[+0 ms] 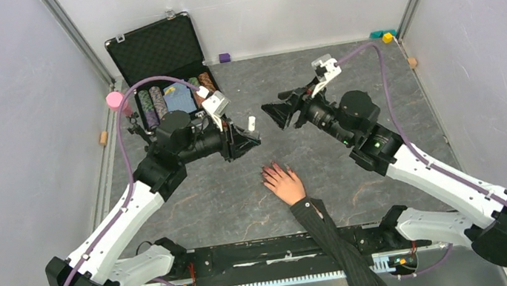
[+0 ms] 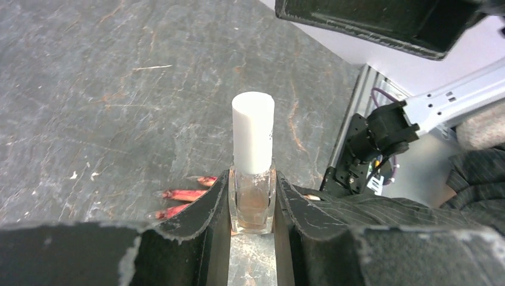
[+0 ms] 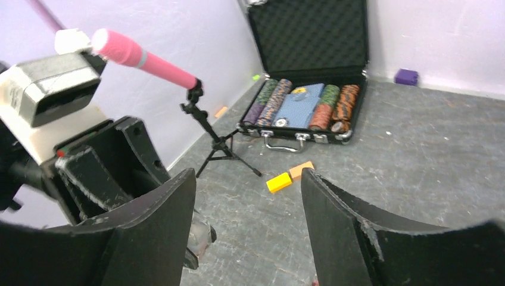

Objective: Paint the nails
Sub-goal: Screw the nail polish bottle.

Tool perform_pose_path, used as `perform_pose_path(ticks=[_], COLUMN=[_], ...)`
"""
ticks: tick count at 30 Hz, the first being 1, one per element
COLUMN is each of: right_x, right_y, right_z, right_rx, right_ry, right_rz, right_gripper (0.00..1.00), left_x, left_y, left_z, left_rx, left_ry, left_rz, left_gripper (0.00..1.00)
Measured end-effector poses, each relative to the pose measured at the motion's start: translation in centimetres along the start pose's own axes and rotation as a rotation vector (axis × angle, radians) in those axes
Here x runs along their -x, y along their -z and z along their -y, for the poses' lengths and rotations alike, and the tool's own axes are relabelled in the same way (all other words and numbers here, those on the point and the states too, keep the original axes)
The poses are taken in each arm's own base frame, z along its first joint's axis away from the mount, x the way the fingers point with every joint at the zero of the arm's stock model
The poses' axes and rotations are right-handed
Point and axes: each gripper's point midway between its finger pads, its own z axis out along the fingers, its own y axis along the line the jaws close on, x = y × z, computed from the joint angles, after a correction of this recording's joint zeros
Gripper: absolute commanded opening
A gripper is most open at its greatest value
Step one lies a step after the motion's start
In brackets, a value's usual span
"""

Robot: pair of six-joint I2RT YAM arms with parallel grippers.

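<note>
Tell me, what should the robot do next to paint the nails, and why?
Probably bring the open right gripper to the white cap and close on it to unscrew it. The left gripper holds the bottle capped, so no brush is out for the nails.

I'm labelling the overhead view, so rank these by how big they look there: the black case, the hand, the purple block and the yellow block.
1. case
2. hand
3. purple block and yellow block: about alike, too small to rank.
</note>
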Motion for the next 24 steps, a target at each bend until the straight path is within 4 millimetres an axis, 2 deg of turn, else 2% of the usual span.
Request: perform_pose_path(ticks=[3, 7, 11, 14, 17, 24], right_x=[-0.1, 0.1, 1.8, 2.7, 2.7, 1.1], right_y=[0.9, 2.0, 3.2, 4.1, 4.4, 4.3], right_z=[-0.4, -3.1, -6.7, -8.7, -9.7, -10.7], right_rx=[0.089, 0.271, 0.469, 0.582, 0.653, 0.748], right_ry=[0.007, 0.025, 0.038, 0.046, 0.045, 0.012], right_rz=[0.027, 0.055, 0.113, 0.147, 0.149, 0.09], right_gripper=[0.73, 0.73, 0.73, 0.72, 0.71, 0.66], left_x=[0.3, 1.0, 2.4, 3.1, 3.4, 3.6], left_y=[0.0, 0.3, 0.9, 1.4, 1.8, 2.2], left_z=[1.1, 3.5, 6.1, 7.5, 8.3, 9.1], left_rx=[-0.065, -0.195, -0.336, -0.407, -0.456, -0.499], left_ry=[-0.009, -0.014, -0.017, -0.026, -0.035, -0.036], left_rz=[0.005, 0.024, 0.062, 0.08, 0.087, 0.086], left_gripper=[0.02, 0.02, 0.02, 0.02, 0.02, 0.02])
